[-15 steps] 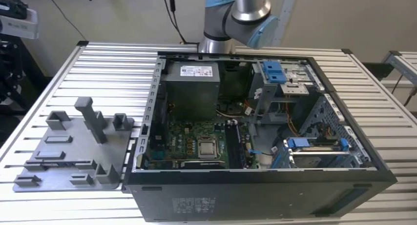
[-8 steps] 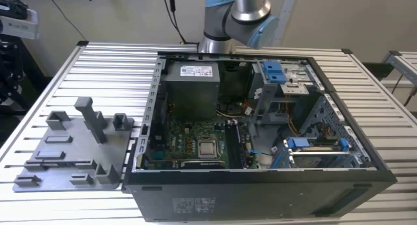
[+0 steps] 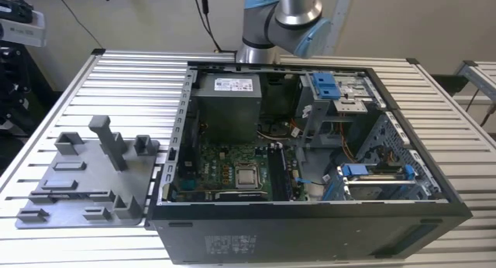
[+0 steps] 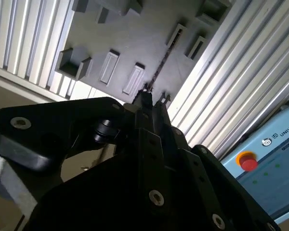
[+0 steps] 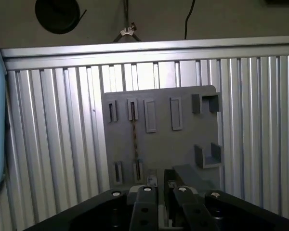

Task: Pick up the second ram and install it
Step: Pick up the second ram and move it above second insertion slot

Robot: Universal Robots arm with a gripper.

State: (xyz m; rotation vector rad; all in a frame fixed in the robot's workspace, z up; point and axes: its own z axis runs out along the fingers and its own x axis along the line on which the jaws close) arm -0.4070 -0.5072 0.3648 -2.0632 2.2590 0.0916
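Seemingly barely parted, the gripper [image 5: 161, 185] hangs empty near the second ram [image 5: 134, 137].

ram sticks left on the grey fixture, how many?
1. The second ram stands on edge in a slot pair of the grey fixture, in the first wrist view. Any inside the case may be hidden.

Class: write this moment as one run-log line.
tool: above fixture | ram: on edge in fixture slots, not held

Our arm [image 3: 280, 12], grey with a blue-capped joint, bends at the exterior view's top; we see our black gripper [image 5: 161, 185] pointing downward in the first wrist view.
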